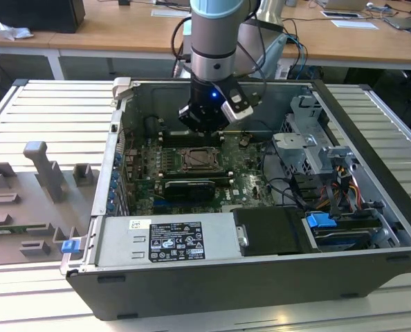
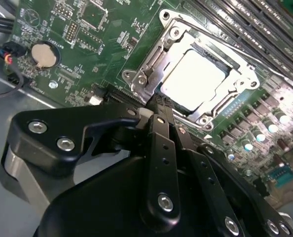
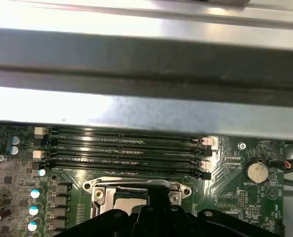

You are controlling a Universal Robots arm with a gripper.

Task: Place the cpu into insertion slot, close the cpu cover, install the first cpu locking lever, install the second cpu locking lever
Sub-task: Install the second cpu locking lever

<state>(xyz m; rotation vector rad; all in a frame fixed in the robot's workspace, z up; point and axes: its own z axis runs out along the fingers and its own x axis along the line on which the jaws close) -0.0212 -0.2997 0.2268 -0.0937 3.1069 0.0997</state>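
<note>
— While hanging inside the open computer case (image 1: 115, 159), leaving how much room around the gripper (image 1: 203, 130)?

— Leaving little. Standing close to the case's far wall in the exterior view, with the drive cage (image 1: 309, 149) well off toward the exterior view's right and the power supply (image 1: 167, 238) lying along the near edge.

— Hiding anything?

— Blocking the near edge of the socket in both wrist views. Cutting off part of the cpu cover (image 2: 235, 94) behind the black finger links. Running a grey metal case rail (image 3: 146, 64) across much of the first wrist view, above the memory slots (image 3: 127, 148).

— Gripping anything?

— Pinching shut at the tips (image 2: 158, 101), showing nothing between them.

— And lying where, the cpu (image 2: 193, 81)?

— Sitting flat in the socket on the motherboard (image 2: 87, 29), showing pale through the cover's square window, with the cover lying down over it. Lying just beyond the tips, which are hovering at the cover's edge; touching or not, cannot tell.
</note>
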